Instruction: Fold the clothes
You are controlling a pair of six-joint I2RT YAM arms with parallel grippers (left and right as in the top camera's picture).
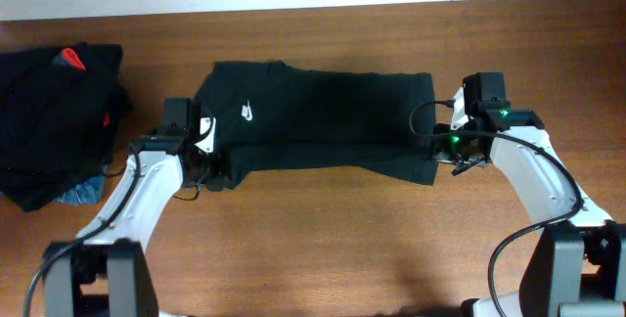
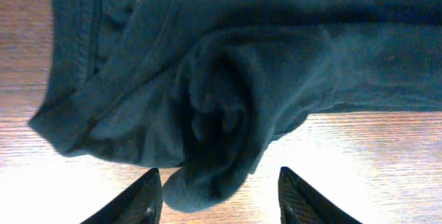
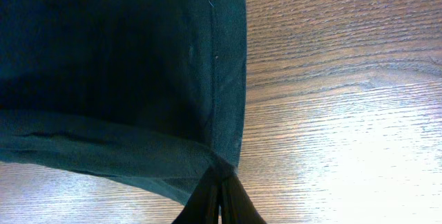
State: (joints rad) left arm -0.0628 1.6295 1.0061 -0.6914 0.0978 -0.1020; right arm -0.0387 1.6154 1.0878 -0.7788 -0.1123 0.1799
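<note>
The wooden tabletop [image 1: 323,258] fills my overhead view. The black shirt [image 1: 323,112] lies on it as a wide band running left to right, in the middle and nearer the far edge than the near one. A second pile of clothes [image 1: 49,112], dark and crumpled, sits at the left edge toward the far left corner, well apart from the shirt. It has a red patch [image 1: 70,60] on top and a bit of blue cloth [image 1: 78,192] showing at its near side.

My two white arms reach in from the near edge, one to each end of the shirt. The left gripper [image 1: 207,163] is at the shirt's near left corner. On the left wrist camera I see its fingers partly open, with a rolled bunch of the black fabric [image 2: 221,120] hanging between them. I can't see either fingertip [image 2: 148,196] pressing on the cloth.

The right gripper [image 1: 445,156] is at the near right corner. On the right wrist camera its fingers [image 3: 219,200] are pressed together, pinching the very corner of the hem [image 3: 228,99], with bare wood to the right of it.

The small white swoosh logo [image 1: 248,113] faces up near the shirt's left end.
</note>
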